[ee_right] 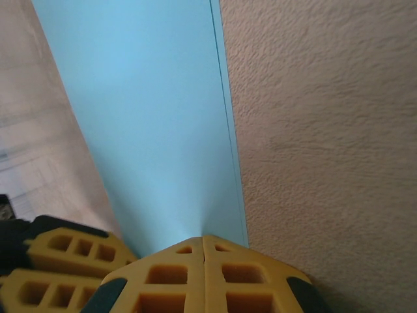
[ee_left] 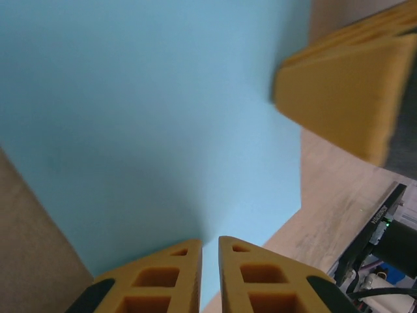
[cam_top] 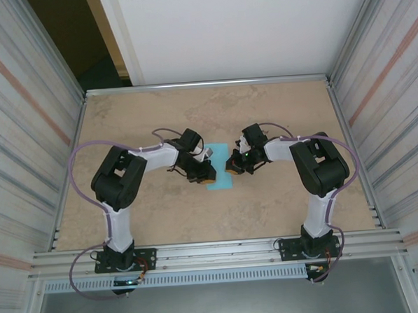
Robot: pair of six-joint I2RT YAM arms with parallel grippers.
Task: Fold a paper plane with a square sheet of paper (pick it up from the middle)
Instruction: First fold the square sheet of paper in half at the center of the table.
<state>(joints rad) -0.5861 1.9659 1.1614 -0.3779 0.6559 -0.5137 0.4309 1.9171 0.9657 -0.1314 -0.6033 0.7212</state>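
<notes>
The square sheet of paper lies on the table as a narrow light-blue strip, folded double, between my two grippers. Its two stacked edges run along the right side in the right wrist view. My right gripper is shut, its tips resting on the strip's near end close to that edge; from above it sits at the strip's right side. My left gripper is all but shut, with a thin slit between the jaws, tips down on the paper; from above it stands at the strip's left side. No paper plane shape shows.
The beige tabletop is walled by corrugated metal panels left and right and a metal rail along the near edge. In the left wrist view a yellow finger of the right gripper hangs close over the paper's far edge.
</notes>
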